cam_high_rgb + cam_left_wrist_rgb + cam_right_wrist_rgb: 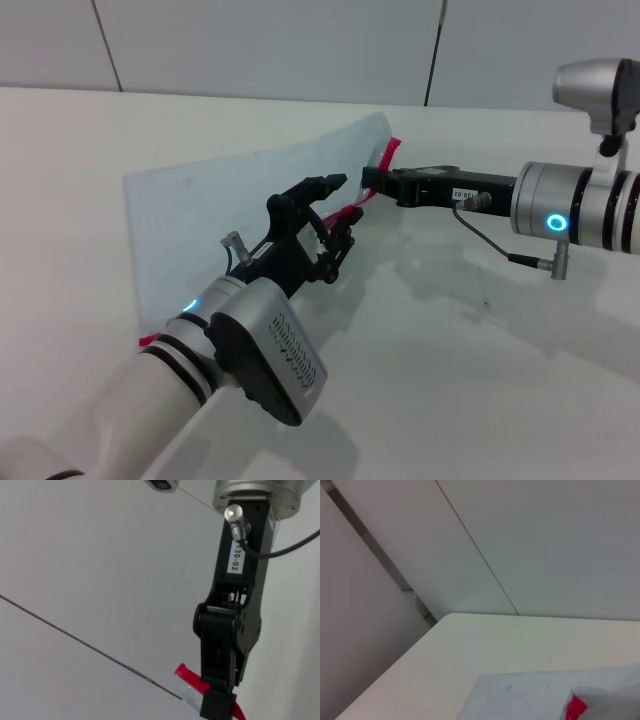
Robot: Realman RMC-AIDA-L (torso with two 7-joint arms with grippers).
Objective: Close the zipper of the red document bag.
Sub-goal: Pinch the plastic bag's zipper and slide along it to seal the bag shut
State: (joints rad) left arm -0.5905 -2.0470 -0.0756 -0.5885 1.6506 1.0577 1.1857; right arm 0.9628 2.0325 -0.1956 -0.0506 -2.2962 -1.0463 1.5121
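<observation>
R tool (pixel 372 181) pinches zipper (pixel 386 155) end of red document bag (pixel 240 200); L tool (pixel 338 205) part open mid-strip, apparently.

Head high; wrists close, bag (pixel 250 200) shared.

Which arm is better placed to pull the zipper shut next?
Probably the left: the left gripper sits midway along the zipper, while the right gripper pinches the red document bag at its end corner, anchoring it.

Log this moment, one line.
stage: zipping | right gripper: shut on zipper end | left gripper: at zipper mid-edge | red document bag: on table
</observation>
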